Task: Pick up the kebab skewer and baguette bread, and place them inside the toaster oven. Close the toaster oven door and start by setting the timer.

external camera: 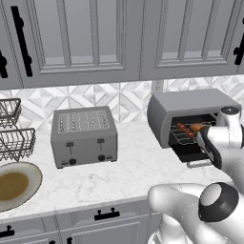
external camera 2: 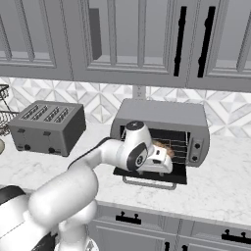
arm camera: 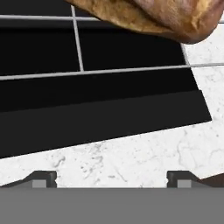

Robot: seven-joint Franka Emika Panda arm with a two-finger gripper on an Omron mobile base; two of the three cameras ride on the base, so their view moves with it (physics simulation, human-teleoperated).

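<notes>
The grey toaster oven (external camera: 190, 102) (external camera 2: 162, 115) stands on the counter with its dark glass door (external camera: 189, 153) (external camera 2: 149, 175) dropped open. The kebab skewer (external camera: 189, 127), with red and brown chunks, lies on the wire rack (arm camera: 78, 48) inside. The golden-brown baguette bread (arm camera: 153, 13) (external camera 2: 165, 148) also rests on the rack, near its front edge. My gripper (arm camera: 111, 179) (external camera 2: 165, 164) hovers just in front of the oven mouth, above the door. It is open and holds nothing. The oven's knobs (external camera 2: 195, 145) sit on its right side.
A slotted grey pop-up toaster (external camera: 84, 136) (external camera 2: 46, 126) stands to the left of the oven. Further left are wire baskets (external camera: 13, 136) and a round dish (external camera: 14, 186). Wall cabinets (external camera: 81, 38) hang above. Marble counter (arm camera: 144, 157) lies in front of the door.
</notes>
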